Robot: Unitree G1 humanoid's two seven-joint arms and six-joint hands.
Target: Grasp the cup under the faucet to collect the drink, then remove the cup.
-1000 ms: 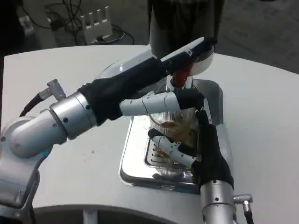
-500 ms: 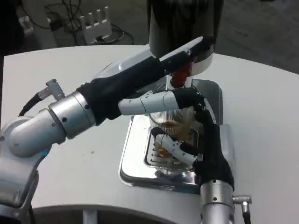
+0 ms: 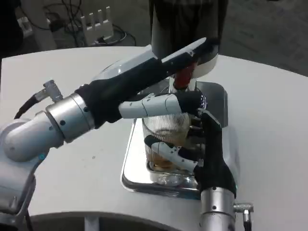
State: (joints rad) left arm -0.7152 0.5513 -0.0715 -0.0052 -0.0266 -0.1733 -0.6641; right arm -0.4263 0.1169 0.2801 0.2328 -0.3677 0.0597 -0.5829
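cup: ribbed clear glass cup (image 3: pixel 166 132) with amber drink, between right hand (image 3: pixel 204 149) fingers, over metal drip tray (image 3: pixel 132 166) | right fingers wrapped around its wall | left hand (image 3: pixel 163 103) fingers apparently at red faucet lever above rim, grip unclear | handling: stiff, slippery, fragile, spillable; hold mid-wall, upright

cup (image 3: pixel 166 132) drawn nearer, right hand (image 3: pixel 204 151) too

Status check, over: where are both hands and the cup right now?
Right robot hand grips the cup over the drip tray, amber drink inside. Left robot hand reaches over the rim at the red faucet lever. Nothing blocking.
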